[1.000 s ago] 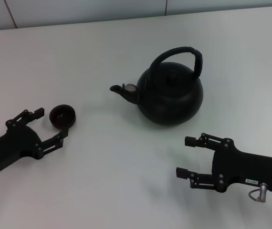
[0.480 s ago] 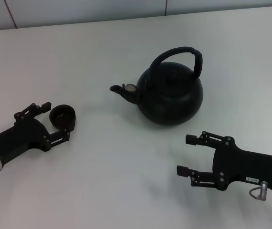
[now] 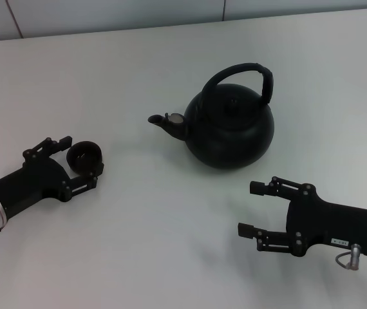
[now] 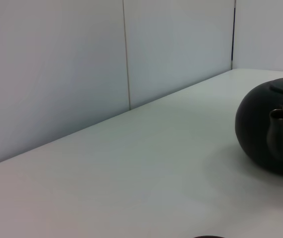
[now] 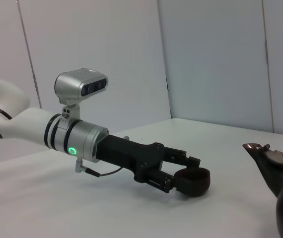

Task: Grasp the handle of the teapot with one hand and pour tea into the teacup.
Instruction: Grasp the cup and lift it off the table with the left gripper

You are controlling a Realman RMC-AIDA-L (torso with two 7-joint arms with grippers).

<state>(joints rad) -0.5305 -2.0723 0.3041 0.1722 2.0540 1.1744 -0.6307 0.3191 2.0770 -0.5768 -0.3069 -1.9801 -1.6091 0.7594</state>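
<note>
1. Left gripper [image 3: 80,166] lies low on the table [image 3: 170,244] with its fingers either side of the cup [image 3: 84,158]; the right wrist view shows them hugging the cup's wall, so it looks clenched on the cup, probably to steady it or carry it under the spout.
2. Right gripper [image 3: 253,209] hangs released, fingers spread, just off the table and near the pot [image 3: 230,129], short of touching it. It seems placed to go for the handle [image 3: 243,77], which is free.
3. Pot stands upright mid-table, spout [image 3: 164,122] aimed toward the cup, well apart from it; that gap must close before any pouring.
4. Writing: a small white label sits on the right gripper's body, too small to read. No brand shows on pot or cup.
</note>
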